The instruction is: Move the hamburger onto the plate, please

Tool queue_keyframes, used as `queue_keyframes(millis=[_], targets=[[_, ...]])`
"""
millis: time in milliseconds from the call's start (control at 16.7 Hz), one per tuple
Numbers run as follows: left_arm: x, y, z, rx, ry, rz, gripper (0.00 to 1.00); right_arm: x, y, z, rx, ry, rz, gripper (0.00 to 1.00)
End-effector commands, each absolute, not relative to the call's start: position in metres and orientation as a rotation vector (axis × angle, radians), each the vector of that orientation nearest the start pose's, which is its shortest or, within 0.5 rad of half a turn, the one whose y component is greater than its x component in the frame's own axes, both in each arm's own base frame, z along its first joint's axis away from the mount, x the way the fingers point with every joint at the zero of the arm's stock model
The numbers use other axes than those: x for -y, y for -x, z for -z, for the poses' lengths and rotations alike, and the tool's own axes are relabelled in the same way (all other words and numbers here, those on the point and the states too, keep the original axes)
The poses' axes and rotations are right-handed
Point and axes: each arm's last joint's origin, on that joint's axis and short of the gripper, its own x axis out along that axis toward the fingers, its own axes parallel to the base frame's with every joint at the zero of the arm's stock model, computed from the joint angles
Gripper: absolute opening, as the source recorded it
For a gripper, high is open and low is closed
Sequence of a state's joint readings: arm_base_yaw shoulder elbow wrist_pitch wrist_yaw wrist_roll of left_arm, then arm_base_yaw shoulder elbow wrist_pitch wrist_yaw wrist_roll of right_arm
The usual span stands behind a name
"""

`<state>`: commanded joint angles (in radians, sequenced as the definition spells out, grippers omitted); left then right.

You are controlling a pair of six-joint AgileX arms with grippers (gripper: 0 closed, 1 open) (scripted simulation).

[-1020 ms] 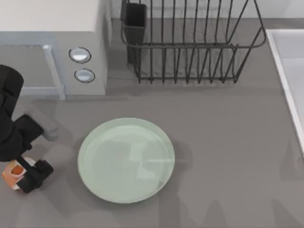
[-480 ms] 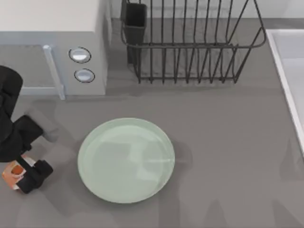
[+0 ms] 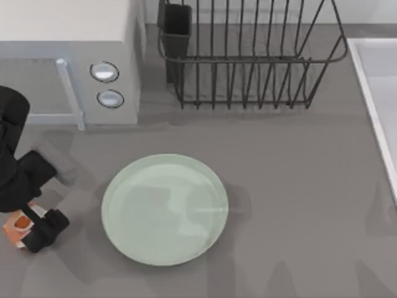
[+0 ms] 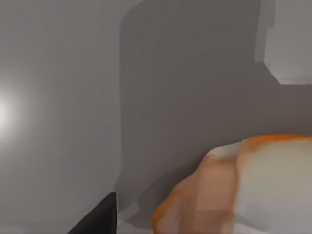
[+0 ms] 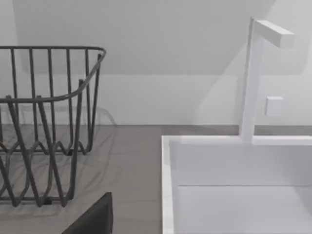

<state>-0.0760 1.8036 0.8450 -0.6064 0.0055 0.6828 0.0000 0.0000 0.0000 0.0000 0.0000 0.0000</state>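
The hamburger (image 3: pixel 17 225) sits on the table (image 3: pixel 298 186) at the far left edge of the top view, well to the left of the plate (image 3: pixel 165 209) and apart from it. The left gripper (image 3: pixel 28 226) is down over the hamburger, one dark finger (image 3: pixel 49 226) on the side facing the plate, the arm covering the rest of it; whether the claw is clamped on the hamburger or just around it, I cannot tell. From the left wrist view the hamburger (image 4: pixel 243 187) looms close, orange-tan with a white patch, with one dark fingertip (image 4: pixel 97 219) beside it.

The plate is bare, lying flat on the table. Behind the plate and to its left stands a microwave (image 3: pixel 68 56) with two round knobs; behind the plate and to its right stands a wire rack (image 3: pixel 248 56). Far right of the plate is a white sink (image 3: pixel 378 93).

The right wrist view looks at the rack (image 5: pixel 44 122), the sink (image 5: pixel 239 185) and its faucet (image 5: pixel 253 73), with one dark finger (image 5: pixel 92 219) at the edge; whether the right claw is apart or together cannot be told.
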Motion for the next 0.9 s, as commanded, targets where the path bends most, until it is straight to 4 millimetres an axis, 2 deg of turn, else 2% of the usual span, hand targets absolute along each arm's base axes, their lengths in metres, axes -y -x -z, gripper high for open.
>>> queue_keyframes(millis=[120,180,600,660,780,900], targets=[[0.020,-0.276,-0.091,-1.482,-0.587,0.592,0.02,0.001,-0.106,-0.160,0.000,0.000,0.000,1.00],[0.020,-0.276,-0.091,-1.482,-0.587,0.592,0.00,0.001,-0.106,-0.160,0.000,0.000,0.000,1.00],[0.020,-0.276,-0.091,-1.482,-0.587,0.592,0.00,0.001,-0.106,-0.160,0.000,0.000,0.000,1.00],[0.020,-0.276,-0.114,-1.457,-0.573,0.594,0.00,0.001,-0.106,-0.160,0.000,0.000,0.000,1.00],[0.020,-0.278,-0.118,-1.455,-0.575,0.595,0.00,0.001,-0.106,-0.160,0.000,0.000,0.000,1.00],[0.020,-0.281,-0.131,-1.450,-0.576,0.593,0.00,0.001,-0.106,-0.160,0.000,0.000,0.000,1.00]])
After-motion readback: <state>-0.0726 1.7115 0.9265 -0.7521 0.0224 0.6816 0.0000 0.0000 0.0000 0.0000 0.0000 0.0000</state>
